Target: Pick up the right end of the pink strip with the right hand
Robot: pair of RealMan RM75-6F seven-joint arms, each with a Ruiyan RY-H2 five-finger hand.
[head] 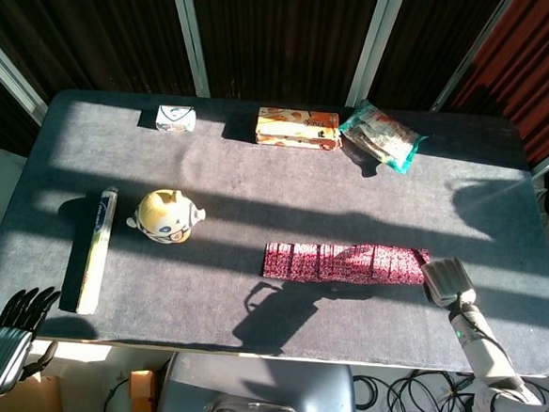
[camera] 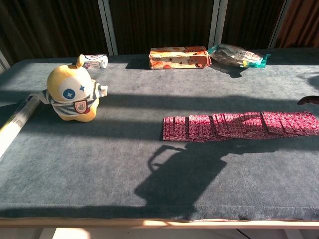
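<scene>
The flat pink patterned strip lies near the counter's right edge, the right hand just beside its right end, finger state hidden.

sunlight cuts bright bands and hard shadows across the dark grey felt table. behind it, dark slatted panels stand between pale upright posts. cables tangle on the floor below.

Bare table surrounds the pink strip at centre right. The orange box and snack bag sit side by side along the top edge; the toy stands far left.
</scene>
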